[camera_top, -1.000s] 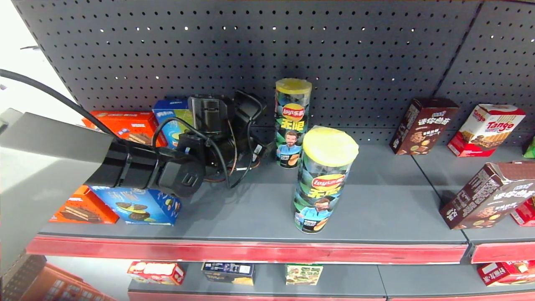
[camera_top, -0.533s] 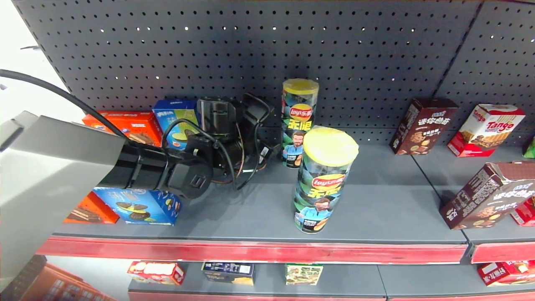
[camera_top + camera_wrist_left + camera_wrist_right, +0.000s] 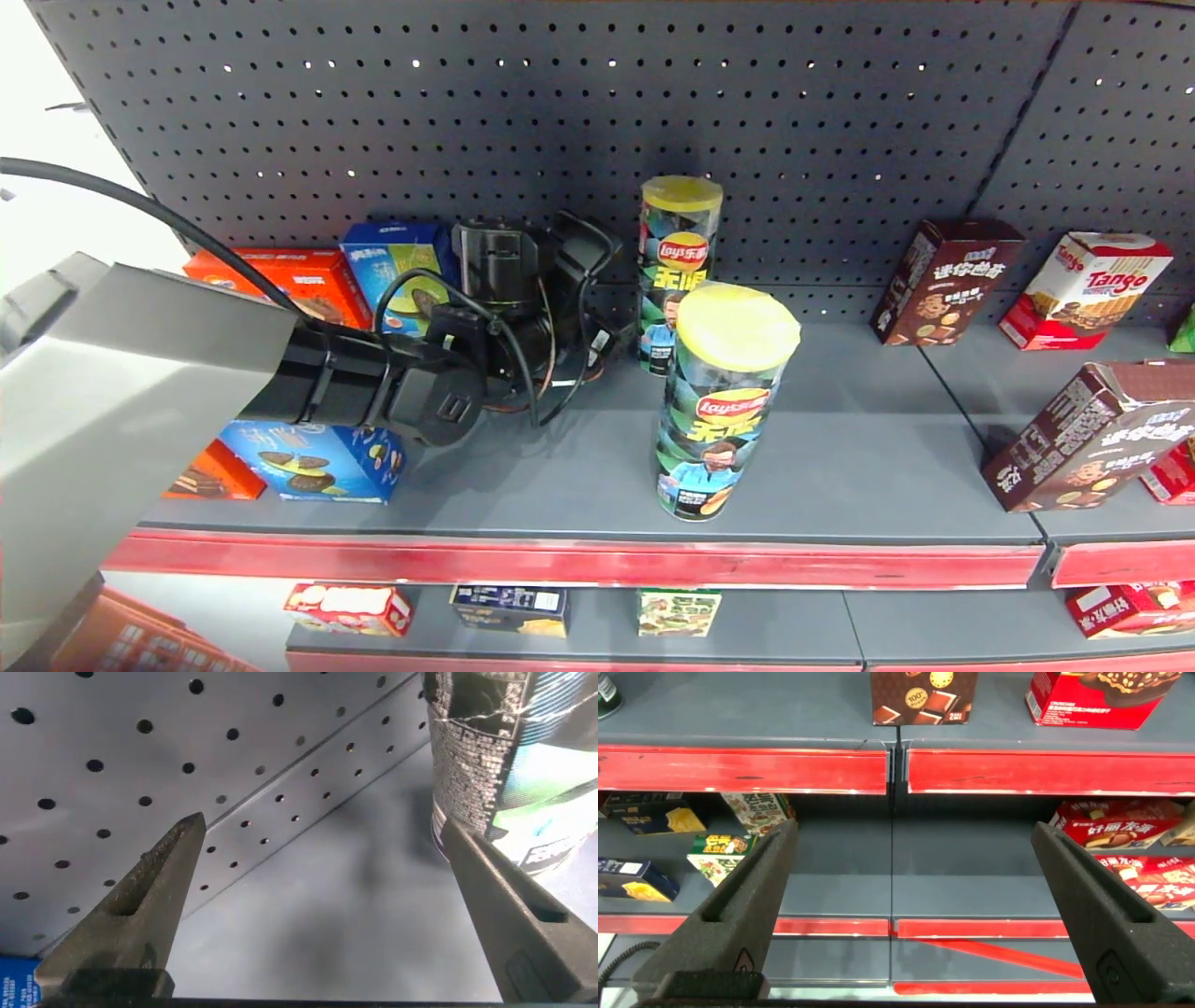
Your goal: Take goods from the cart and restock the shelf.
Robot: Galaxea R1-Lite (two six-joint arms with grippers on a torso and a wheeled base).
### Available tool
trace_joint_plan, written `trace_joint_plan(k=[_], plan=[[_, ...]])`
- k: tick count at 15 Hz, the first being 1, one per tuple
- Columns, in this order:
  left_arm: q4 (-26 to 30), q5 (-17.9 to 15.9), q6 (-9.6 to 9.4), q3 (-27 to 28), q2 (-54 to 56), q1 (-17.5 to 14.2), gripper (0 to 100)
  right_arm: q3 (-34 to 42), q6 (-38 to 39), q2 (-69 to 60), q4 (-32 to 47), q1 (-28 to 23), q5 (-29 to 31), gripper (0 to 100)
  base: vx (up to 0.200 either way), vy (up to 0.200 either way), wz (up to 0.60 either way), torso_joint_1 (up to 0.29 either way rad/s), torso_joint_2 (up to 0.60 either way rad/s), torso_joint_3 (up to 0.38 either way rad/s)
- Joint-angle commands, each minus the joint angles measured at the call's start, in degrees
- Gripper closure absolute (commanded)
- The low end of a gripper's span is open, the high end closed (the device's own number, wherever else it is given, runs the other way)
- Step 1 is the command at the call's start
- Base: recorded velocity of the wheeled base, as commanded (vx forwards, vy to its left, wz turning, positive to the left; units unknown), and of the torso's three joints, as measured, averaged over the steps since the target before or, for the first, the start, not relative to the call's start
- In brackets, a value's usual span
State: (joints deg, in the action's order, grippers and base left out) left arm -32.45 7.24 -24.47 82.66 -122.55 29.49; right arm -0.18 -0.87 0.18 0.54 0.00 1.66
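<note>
Stock: rear chip can (image 3: 680,261), upright on the shelf (image 3: 840,467); front chip can (image 3: 724,401) just in front of it. Arms: left gripper (image 3: 318,833), jaws apart, one finger just beside the rear chip can; right gripper (image 3: 915,831), jaws apart, empty, well away from it. Hazard: a sideways withdrawal could clip the rear chip can and topple it onto the front one.

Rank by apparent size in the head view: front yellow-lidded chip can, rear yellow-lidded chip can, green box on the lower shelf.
1. Front yellow-lidded chip can: largest, but nearest the camera.
2. Rear yellow-lidded chip can: same design, farther back, partly hidden.
3. Green box on the lower shelf: smallest.
</note>
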Motion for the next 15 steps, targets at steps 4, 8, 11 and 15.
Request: trace_joint_plan(k=[4,8,11,15], plan=[[-1.4,1.1,1.88,-0.6,6.5,-0.9,0,0.0,0.0,0.1,0.0,0.0,0.0,0,0.0,0.0,0.0,0.0,0.0,0.0],[-1.8,1.6,2.23,-9.9,19.5,-1.3,0,0.0,0.0,0.1,0.0,0.0,0.0,0,0.0,0.0,0.0,0.0,0.0,0.0],[-5.5,2.6,4.16,-25.9,32.9,0.0,0,0.0,0.0,0.1,0.0,0.0,0.0,0,0.0,0.0,0.0,0.0,0.0,0.0],[-11.8,3.2,5.57,-40.8,42.3,0.3,0,0.0,0.0,0.1,0.0,0.0,-0.1,0,0.0,0.0,0.0,0.0,0.0,0.0]])
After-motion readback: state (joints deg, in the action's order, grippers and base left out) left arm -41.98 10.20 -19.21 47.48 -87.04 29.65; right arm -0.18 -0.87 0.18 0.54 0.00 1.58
